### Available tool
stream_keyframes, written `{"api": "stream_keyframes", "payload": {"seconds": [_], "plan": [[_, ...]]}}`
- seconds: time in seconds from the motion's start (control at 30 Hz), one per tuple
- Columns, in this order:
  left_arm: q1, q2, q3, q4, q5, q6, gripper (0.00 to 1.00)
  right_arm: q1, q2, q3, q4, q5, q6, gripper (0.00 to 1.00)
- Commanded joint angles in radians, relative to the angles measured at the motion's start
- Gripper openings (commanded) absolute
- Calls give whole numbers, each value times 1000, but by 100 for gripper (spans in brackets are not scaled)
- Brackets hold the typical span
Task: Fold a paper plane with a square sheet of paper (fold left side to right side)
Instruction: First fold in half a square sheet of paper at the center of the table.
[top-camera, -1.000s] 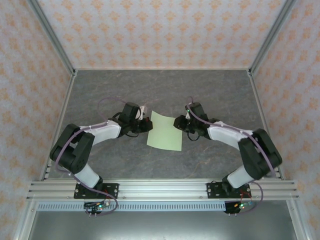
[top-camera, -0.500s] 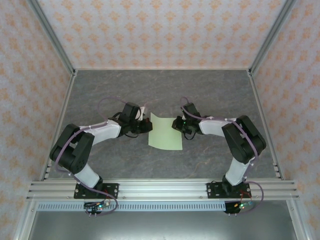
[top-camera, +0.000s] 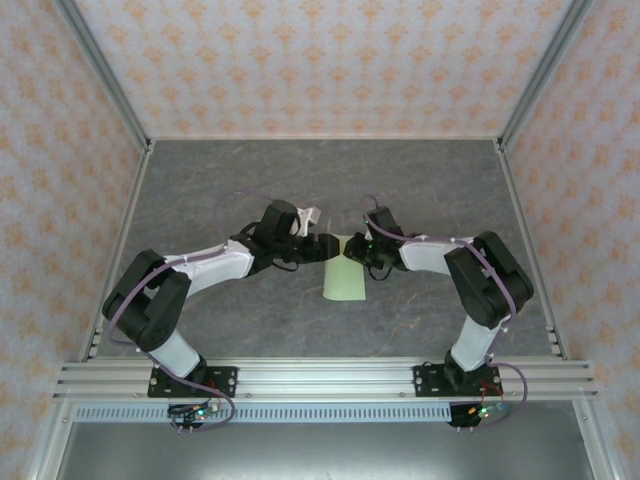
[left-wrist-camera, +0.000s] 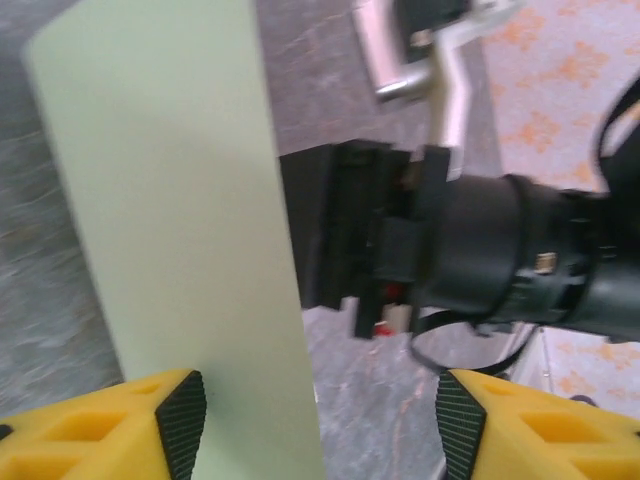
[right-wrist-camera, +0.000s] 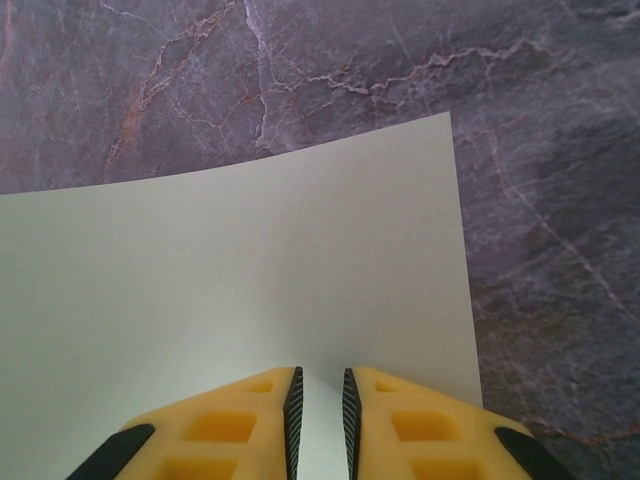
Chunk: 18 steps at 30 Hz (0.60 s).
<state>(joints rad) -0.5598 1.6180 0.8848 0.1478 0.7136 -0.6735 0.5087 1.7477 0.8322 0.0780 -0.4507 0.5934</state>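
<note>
The square sheet of paper (top-camera: 344, 282) is pale green and lies mid-table as a narrow upright strip, folded over on itself. My left gripper (top-camera: 322, 245) hovers at its upper left, open, with the sheet's edge still between its pads. In the left wrist view the sheet (left-wrist-camera: 170, 200) runs up past the left pad (left-wrist-camera: 183, 420) of that gripper (left-wrist-camera: 320, 428). My right gripper (top-camera: 353, 250) sits at the strip's upper right edge. In the right wrist view its jaws (right-wrist-camera: 319, 405) are almost closed, a thin slit between them, tips over the sheet (right-wrist-camera: 250, 280). A pinch on the paper cannot be made out.
Grey marbled tabletop (top-camera: 250, 180) surrounds the sheet, with free room at the back and front. Patterned walls and metal posts (top-camera: 100, 75) enclose the cell. The two gripper heads stand very close together; the black right wrist (left-wrist-camera: 480, 250) faces the left camera.
My left gripper swept right, carrying the sheet's left edge over toward the right side, then opened. The sheet now looks about half as wide. The right gripper stayed at its edge.
</note>
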Motion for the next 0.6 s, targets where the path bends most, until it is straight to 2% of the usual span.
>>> {"api": "stream_keyframes", "payload": {"seconds": [0.0, 0.17, 0.27, 0.47, 0.57], "plan": [[-9, 49, 35, 69, 21, -37, 69, -17, -30, -37, 21, -39, 35, 24], [-12, 88, 41, 105, 21, -58, 70, -56, -91, -35, 46, -82, 49, 27], [-19, 103, 44, 117, 21, -63, 66, -85, -152, -28, 30, -95, 52, 29], [-23, 120, 48, 127, 23, -67, 56, -114, -251, -25, 20, -138, 55, 46], [-22, 126, 48, 127, 22, -67, 51, -114, -237, -27, 63, -204, 96, 48]]}}
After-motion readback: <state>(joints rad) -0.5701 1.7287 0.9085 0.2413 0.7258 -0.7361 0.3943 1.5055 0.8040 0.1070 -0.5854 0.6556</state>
